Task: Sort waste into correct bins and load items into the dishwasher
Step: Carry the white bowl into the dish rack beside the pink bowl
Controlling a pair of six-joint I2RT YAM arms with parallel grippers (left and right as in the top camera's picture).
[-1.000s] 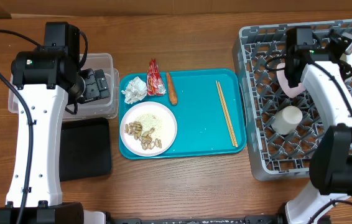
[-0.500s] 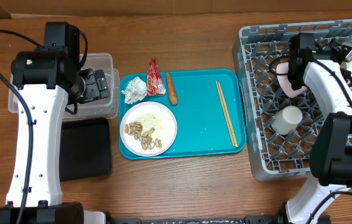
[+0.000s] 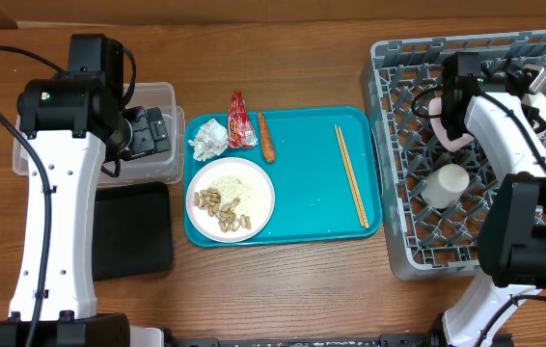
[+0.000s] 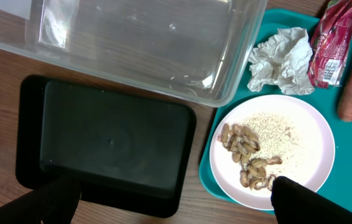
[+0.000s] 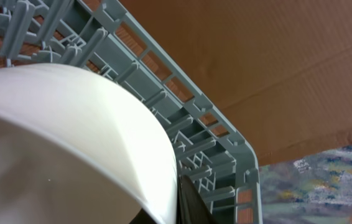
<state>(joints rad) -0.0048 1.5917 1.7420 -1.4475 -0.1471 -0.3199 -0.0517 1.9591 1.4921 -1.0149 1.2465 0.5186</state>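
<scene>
My right gripper (image 5: pixel 177 202) is shut on the rim of the white bowl (image 5: pixel 89 124), over the far right corner of the grey dishwasher rack (image 3: pixel 403 222). One dark finger (image 5: pixel 194 208) shows outside the bowl wall. A pink bowl (image 3: pixel 443 123) and a white cup (image 3: pixel 446 184) sit in the rack. My left gripper (image 4: pixel 176 208) hangs open above the black tray (image 4: pixel 107 143) and the clear tub (image 4: pixel 132 43). The white plate (image 3: pixel 232 200) holds peanut shells (image 4: pixel 247 155). Beside it lie the paper ball (image 3: pixel 208 140), red wrapper (image 3: pixel 241 120), orange stick (image 3: pixel 266 138) and chopsticks (image 3: pixel 352 175).
The plate, the waste and the chopsticks all rest on a teal serving tray (image 3: pixel 302 207) in the middle of the wooden table. The rack's upright pegs (image 5: pixel 157 106) crowd round the bowl. A brown cardboard wall (image 5: pixel 275 56) stands behind the rack.
The right wrist has shifted slightly over the rack's far right corner with the bowl still in its grip. The left arm has not moved.
</scene>
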